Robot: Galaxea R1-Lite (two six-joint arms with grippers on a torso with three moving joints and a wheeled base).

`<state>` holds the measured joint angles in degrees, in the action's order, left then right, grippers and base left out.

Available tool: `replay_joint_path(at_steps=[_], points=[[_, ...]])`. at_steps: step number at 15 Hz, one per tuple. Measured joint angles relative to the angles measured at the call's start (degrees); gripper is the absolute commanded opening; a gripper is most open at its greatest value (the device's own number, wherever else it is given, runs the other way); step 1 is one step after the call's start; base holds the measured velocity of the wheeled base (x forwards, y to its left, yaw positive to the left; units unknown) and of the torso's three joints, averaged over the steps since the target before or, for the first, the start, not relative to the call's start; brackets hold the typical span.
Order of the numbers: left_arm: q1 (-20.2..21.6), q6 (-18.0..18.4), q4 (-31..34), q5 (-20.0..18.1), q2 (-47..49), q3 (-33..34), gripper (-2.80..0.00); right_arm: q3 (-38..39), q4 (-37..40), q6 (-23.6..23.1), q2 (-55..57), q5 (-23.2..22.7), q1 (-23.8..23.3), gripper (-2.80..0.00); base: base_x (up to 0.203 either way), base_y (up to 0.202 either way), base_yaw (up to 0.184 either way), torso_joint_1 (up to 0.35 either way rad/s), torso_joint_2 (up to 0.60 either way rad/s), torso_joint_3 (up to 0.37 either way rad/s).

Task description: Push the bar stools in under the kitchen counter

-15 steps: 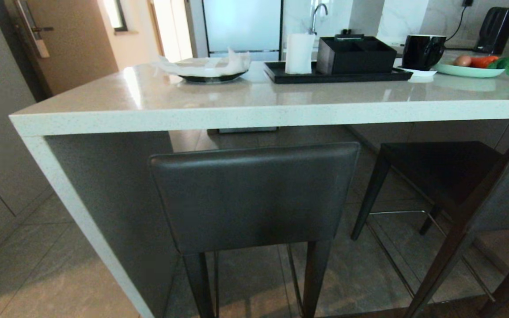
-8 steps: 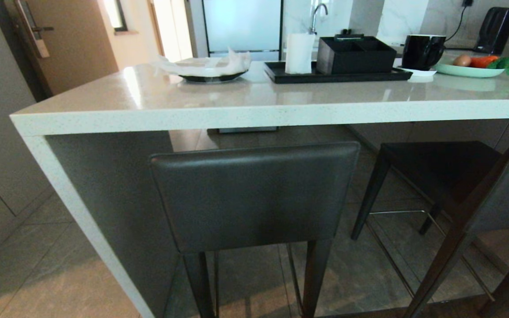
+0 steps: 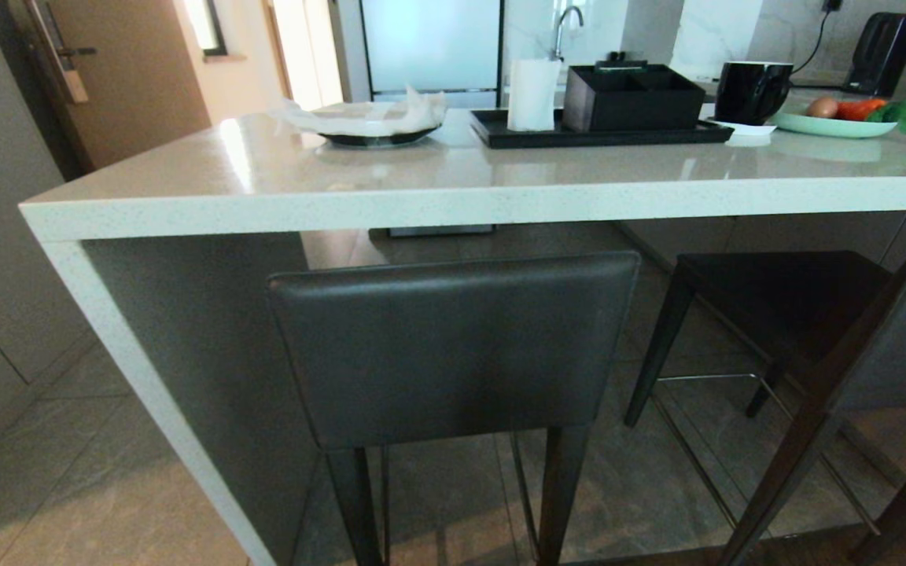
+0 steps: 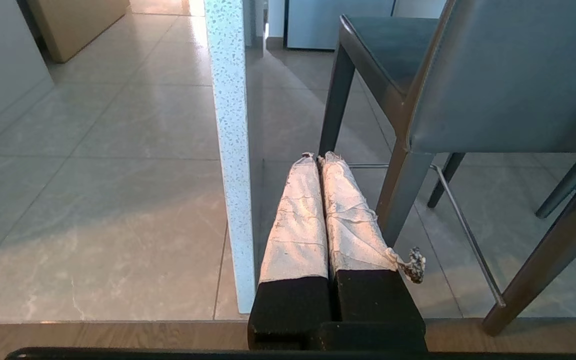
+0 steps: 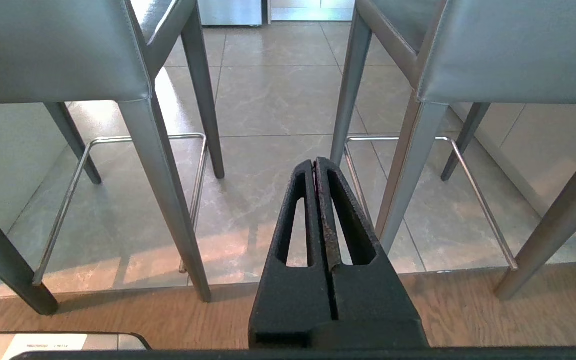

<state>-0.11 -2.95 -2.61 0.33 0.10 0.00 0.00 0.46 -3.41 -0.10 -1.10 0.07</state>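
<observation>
head view, desk: the pale stone desk [image 3: 453,177] has a thick white edge and a side panel down its left end.
head view, left bar stool: the left bar stool [image 3: 453,354] stands at the desk edge, backrest just below the top, seat under it.
head view, right bar stool: the right bar stool [image 3: 838,314] stands turned askew, with much of its seat out from under the desk.
head view, on the desk: black tray [image 3: 602,135], black box [image 3: 632,98], white roll [image 3: 533,94], black mug [image 3: 752,90], green plate [image 3: 834,126] with vegetables, dark dish [image 3: 374,137] with crumpled paper.
left wrist view: the left tool [image 4: 316,159], fingers wrapped in pale cloth, is pressed together on nothing, low beside the white panel and near a stool leg.
right wrist view: the right tool [image 5: 315,162], black, is pressed together and empty, low between the two stools.
writing: a label in the corner of the right wrist view is too small to read.
</observation>
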Motion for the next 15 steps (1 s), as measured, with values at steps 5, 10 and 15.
replay_joint_path(at_steps=[5, 10, 15], points=[[0.01, -5.18, 0.18, 0.09, 0.00, 0.00, -2.80, 0.00, -0.01, 0.06, 0.00, 0.02, 0.00, -2.80, 0.000, 0.000, 0.000, 0.000, 0.00, 0.000], [0.00, -5.12, 0.24, 0.11, 0.00, 0.00, -2.80, 0.00, -0.02, 1.49, 0.00, 0.22, -0.07, -2.80, 0.001, -0.041, -0.001, 0.001, 0.00, 0.000], [0.06, -5.08, 0.19, 0.07, 0.01, 0.00, -2.80, 0.00, -0.01, 1.51, 0.02, 0.24, 0.00, -2.80, 0.000, -0.193, 0.001, 0.002, 0.00, 0.003]])
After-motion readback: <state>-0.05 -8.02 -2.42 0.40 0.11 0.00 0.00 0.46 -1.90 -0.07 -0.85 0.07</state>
